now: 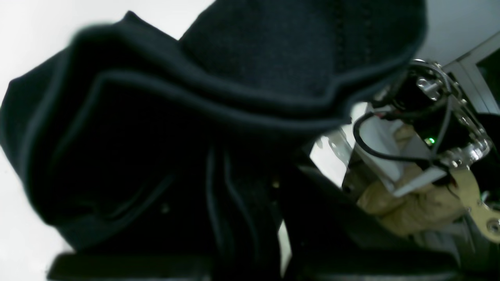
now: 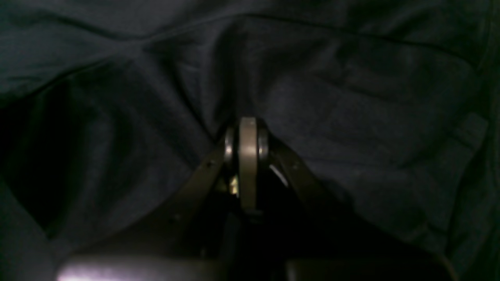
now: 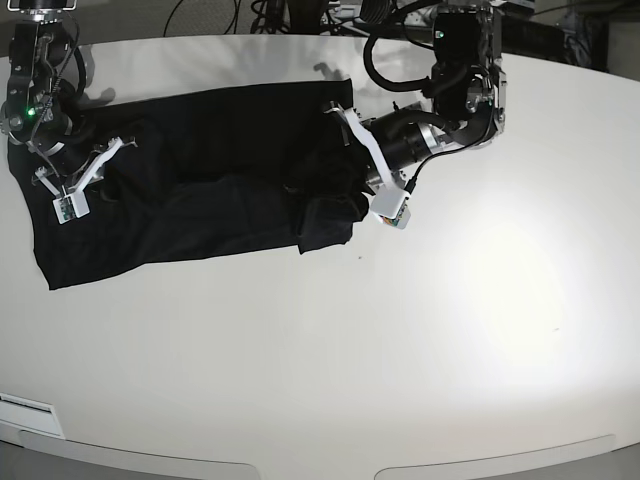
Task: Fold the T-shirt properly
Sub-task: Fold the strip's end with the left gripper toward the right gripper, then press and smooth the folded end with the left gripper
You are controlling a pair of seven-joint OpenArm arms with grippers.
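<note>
The black T-shirt lies spread out and creased on the white table. At the shirt's right end my left gripper is sunk in bunched cloth. In the left wrist view a thick folded wad of the T-shirt fills the frame and hides the fingers. My right gripper is at the shirt's left end. Its fingertips are pressed together, and creases of the T-shirt run into them.
Beyond the cloth, the left wrist view shows the right arm with its green light. Cables lie behind the table's far edge. The table's front edge runs along the bottom of the base view.
</note>
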